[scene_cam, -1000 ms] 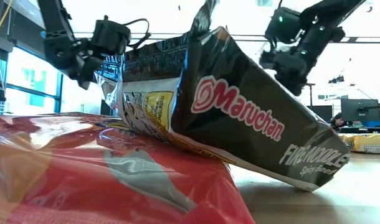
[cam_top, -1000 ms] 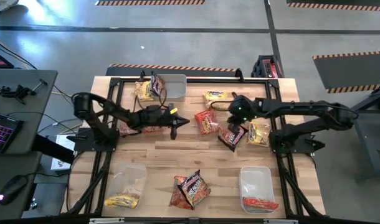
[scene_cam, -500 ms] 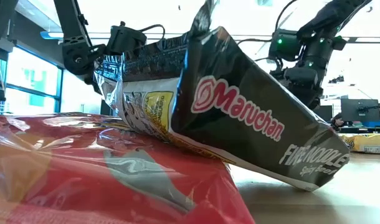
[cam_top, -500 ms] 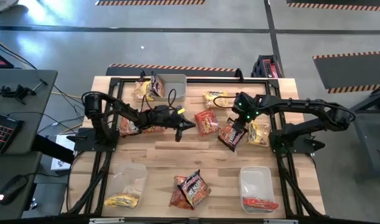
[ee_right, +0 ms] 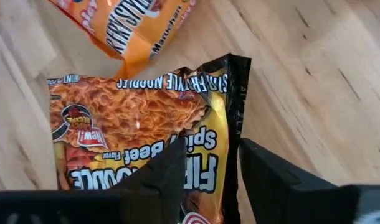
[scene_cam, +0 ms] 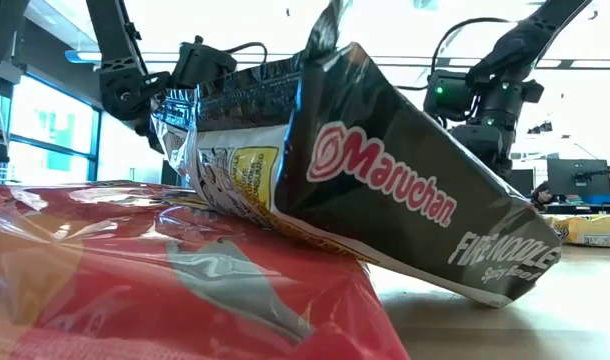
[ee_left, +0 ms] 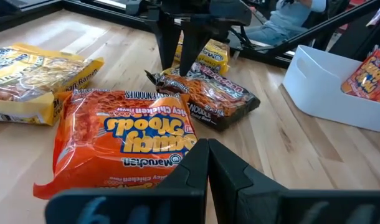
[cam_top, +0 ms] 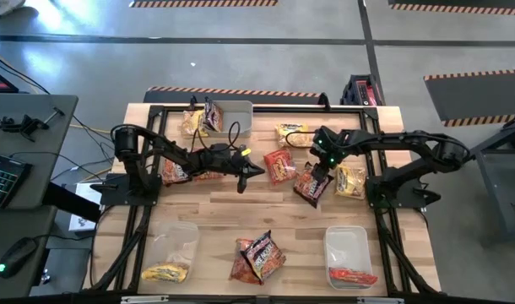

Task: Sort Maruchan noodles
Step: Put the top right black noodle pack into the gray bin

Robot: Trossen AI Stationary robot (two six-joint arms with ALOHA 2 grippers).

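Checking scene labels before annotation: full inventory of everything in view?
yellow packets: four; two far side, one by right arm, one in near-left bin.
red-orange packets: about four; table middle, under left arm, near pile, near-right bin.
dark packets: three; centre, far bin, near pile.
bins: three, clear or white; far edge, near-left, near-right.
table: one, wood.
side desk: one, black, left of table.
keyboard: one, on side desk.
left gripper: jaws shut, above table middle.
right gripper: over centre dark packet.
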